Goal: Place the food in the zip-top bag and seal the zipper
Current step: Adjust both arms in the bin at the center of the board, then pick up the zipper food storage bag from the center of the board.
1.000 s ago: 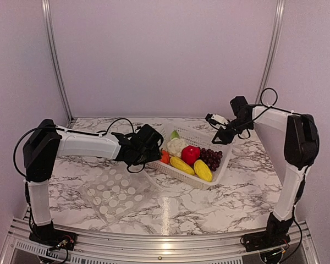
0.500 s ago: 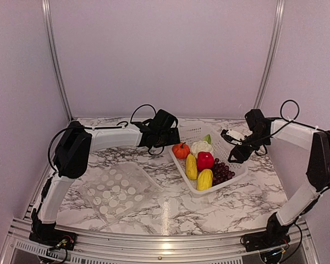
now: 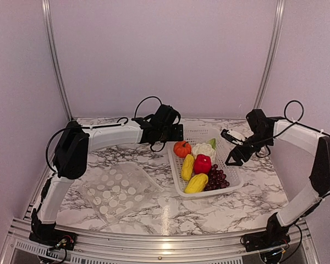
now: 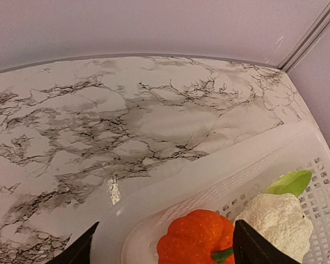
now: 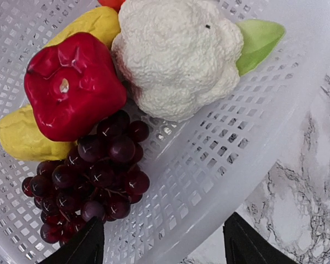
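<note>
The food lies in a white perforated basket (image 3: 231, 184): orange pumpkin (image 3: 181, 148), white cauliflower (image 3: 204, 150), red pepper (image 3: 202, 163), two yellow pieces (image 3: 187, 166), dark grapes (image 3: 216, 178). The dotted clear zip-top bag (image 3: 118, 190) lies flat on the table at the front left, with neither gripper near it; its zipper is too faint to make out. My left gripper (image 3: 175, 133) is open at the basket's back left corner, over the pumpkin (image 4: 195, 245). My right gripper (image 3: 230, 158) is open, straddling the basket's right wall (image 5: 247, 159) beside the grapes (image 5: 93, 176).
The marble table (image 3: 247, 206) has pale walls at the back and sides. A metal rail (image 3: 154, 242) runs along the near edge. The bag's near corner lies close to the left arm's base.
The basket has slid right and turned, its long side now running front to back. My left gripper swung from its left edge to its back left corner. My right gripper shifted slightly forward.
</note>
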`<act>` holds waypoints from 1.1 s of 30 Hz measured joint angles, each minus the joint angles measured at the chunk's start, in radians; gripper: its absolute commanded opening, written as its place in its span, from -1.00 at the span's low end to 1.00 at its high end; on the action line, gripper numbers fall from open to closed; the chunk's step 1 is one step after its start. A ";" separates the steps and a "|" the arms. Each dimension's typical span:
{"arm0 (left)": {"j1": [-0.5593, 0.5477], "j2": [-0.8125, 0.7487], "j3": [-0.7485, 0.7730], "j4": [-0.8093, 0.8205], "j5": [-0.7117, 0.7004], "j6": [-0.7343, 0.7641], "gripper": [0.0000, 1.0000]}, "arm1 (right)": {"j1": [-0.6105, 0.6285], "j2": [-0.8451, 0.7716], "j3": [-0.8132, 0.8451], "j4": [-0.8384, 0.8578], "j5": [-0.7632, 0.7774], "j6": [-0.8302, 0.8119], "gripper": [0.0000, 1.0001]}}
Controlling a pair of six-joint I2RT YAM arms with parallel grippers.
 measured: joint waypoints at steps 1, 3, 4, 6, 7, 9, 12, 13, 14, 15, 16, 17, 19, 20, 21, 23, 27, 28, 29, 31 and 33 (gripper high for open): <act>-0.007 -0.045 -0.047 -0.018 -0.017 0.013 0.60 | 0.000 -0.009 0.004 0.006 -0.001 0.003 0.45; -0.022 -0.152 -0.139 -0.056 -0.050 0.030 0.60 | 0.002 -0.033 0.021 0.024 0.000 0.010 0.45; -0.031 -0.215 -0.185 -0.070 -0.069 0.039 0.61 | 0.005 -0.046 0.033 0.035 0.003 0.014 0.45; -0.052 -0.354 -0.286 -0.076 -0.112 0.051 0.61 | 0.021 -0.068 0.061 0.064 0.013 0.022 0.45; -0.063 -0.433 -0.349 -0.072 -0.136 0.056 0.62 | 0.032 -0.074 0.072 0.077 0.018 0.024 0.45; -0.080 -0.573 -0.479 -0.061 -0.179 0.056 0.61 | 0.066 -0.081 0.100 0.104 0.026 0.025 0.45; -0.101 -0.763 -0.692 -0.082 -0.228 0.018 0.61 | 0.119 -0.074 0.135 0.127 0.019 0.025 0.44; -0.101 -0.796 -0.737 -0.097 -0.241 0.000 0.60 | 0.138 -0.068 0.144 0.132 0.016 0.025 0.44; -0.107 -0.830 -0.795 -0.112 -0.257 -0.023 0.61 | 0.163 -0.061 0.153 0.139 0.011 0.024 0.43; -0.111 -0.865 -0.861 -0.135 -0.277 -0.050 0.61 | 0.191 -0.052 0.163 0.143 0.004 0.023 0.43; -0.120 -0.893 -0.915 -0.163 -0.293 -0.076 0.60 | 0.224 -0.041 0.172 0.148 -0.003 0.021 0.43; -0.133 -0.920 -0.966 -0.193 -0.304 -0.109 0.60 | 0.263 -0.028 0.182 0.149 -0.010 0.018 0.42; -0.164 -0.970 -1.043 -0.257 -0.309 -0.177 0.60 | 0.339 0.004 0.206 0.152 -0.022 0.011 0.40; -0.174 -0.993 -1.067 -0.286 -0.309 -0.208 0.60 | 0.386 0.030 0.229 0.153 -0.029 0.006 0.40; -0.189 -1.025 -1.095 -0.318 -0.309 -0.248 0.60 | 0.421 0.053 0.250 0.153 -0.037 0.003 0.40; -0.208 -1.092 -1.143 -0.373 -0.306 -0.328 0.60 | 0.488 0.113 0.306 0.154 -0.054 0.002 0.38; -0.217 -1.202 -1.233 -0.455 -0.282 -0.494 0.60 | 0.590 0.240 0.424 0.151 -0.076 0.002 0.38; -0.218 -1.214 -1.251 -0.469 -0.278 -0.524 0.60 | 0.606 0.266 0.447 0.151 -0.079 0.003 0.38; -0.219 -1.224 -1.273 -0.484 -0.271 -0.555 0.61 | 0.623 0.295 0.477 0.144 -0.078 0.004 0.38; -0.220 -1.234 -1.312 -0.509 -0.256 -0.607 0.61 | 0.658 0.359 0.540 0.141 -0.077 0.014 0.37; -0.223 -1.244 -1.354 -0.529 -0.249 -0.658 0.64 | 0.694 0.426 0.610 0.137 -0.077 0.035 0.36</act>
